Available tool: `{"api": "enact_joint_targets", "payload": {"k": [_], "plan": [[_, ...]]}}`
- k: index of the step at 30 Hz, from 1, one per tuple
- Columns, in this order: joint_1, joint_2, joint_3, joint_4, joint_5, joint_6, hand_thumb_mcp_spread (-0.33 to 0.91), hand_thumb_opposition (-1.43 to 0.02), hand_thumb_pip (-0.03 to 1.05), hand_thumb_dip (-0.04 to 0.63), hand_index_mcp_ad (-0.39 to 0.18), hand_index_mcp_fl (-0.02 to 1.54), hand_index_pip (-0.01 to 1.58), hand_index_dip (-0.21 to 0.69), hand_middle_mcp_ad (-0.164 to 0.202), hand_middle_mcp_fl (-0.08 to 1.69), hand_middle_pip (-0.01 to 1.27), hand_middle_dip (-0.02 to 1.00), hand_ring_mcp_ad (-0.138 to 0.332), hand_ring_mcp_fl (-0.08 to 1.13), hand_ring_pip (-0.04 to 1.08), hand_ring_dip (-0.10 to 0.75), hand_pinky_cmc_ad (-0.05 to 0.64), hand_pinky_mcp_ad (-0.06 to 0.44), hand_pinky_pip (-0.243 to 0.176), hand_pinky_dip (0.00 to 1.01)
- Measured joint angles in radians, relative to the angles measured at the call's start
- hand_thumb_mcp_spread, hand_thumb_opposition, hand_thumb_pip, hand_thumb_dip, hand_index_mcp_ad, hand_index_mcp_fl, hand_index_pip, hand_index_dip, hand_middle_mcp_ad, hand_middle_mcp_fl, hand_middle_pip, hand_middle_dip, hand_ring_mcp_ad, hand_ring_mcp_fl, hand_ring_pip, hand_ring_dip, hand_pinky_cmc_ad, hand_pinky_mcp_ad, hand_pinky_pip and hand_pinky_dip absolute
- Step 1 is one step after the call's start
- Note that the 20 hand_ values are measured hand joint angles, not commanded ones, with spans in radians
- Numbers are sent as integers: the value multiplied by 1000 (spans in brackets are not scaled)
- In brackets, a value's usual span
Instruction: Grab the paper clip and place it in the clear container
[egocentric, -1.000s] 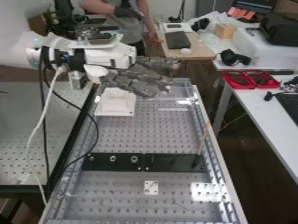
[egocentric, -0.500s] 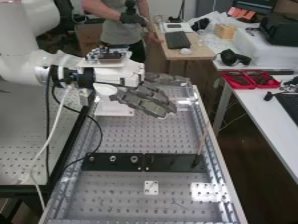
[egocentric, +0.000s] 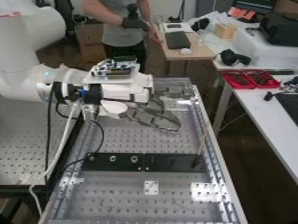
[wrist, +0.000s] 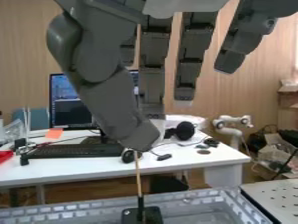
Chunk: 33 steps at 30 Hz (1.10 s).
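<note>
One hand (egocentric: 154, 119), fingers (wrist: 151, 70) straight and spread, nothing gripped, over the bench's (egocentric: 120, 192) far half. Probably high to clear the thin stick (egocentric: 201, 142) near the right edge. Thin wire-like piece (egocentric: 179, 204) toward the near end, right of middle: maybe the paper clip, can't confirm.

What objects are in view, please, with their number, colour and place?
Bench: one, grey, centre
Flat plates: two, black, end to end across bench
Stick: one, tan, upright at the plates' right end
Small plate: one, white, near part
Wire-like piece: one, dark, beside it; possibly the paper clip
Side table: one, white, right of bench
Red trays: count unclear, red, side table
Wooden block: one, tan, behind them
Monitor: one, black, side table
Robot arm: one, white, left
Hand: one, dark grey, above bench's far half
</note>
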Motion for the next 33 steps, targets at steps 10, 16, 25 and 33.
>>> {"api": "enact_joint_targets", "payload": {"k": [10, 16, 25, 33], "plan": [[-44, -49, 31, 17, -30, 27, 635, -956, 670, 330, -134, 187, 122, -134, -87, 531, 634, 836, 37, 450, 101, 531, 367, 234, 37, 154], [-70, -90, 56, 25, -52, 33, 620, -946, 682, 333, -138, 169, 126, -134, -79, 545, 646, 817, 38, 443, 101, 532, 367, 234, 37, 154], [-104, -137, 77, 41, -71, 39, 710, -1002, 682, 335, -134, 175, 122, -152, -79, 712, 848, 850, 37, 463, 101, 531, 361, 234, 44, 150], [-123, -153, 84, 46, -78, 49, 709, -1014, 682, 332, -134, 188, 122, -164, -79, 700, 848, 864, 38, 463, 106, 543, 379, 251, 52, 154]]}}
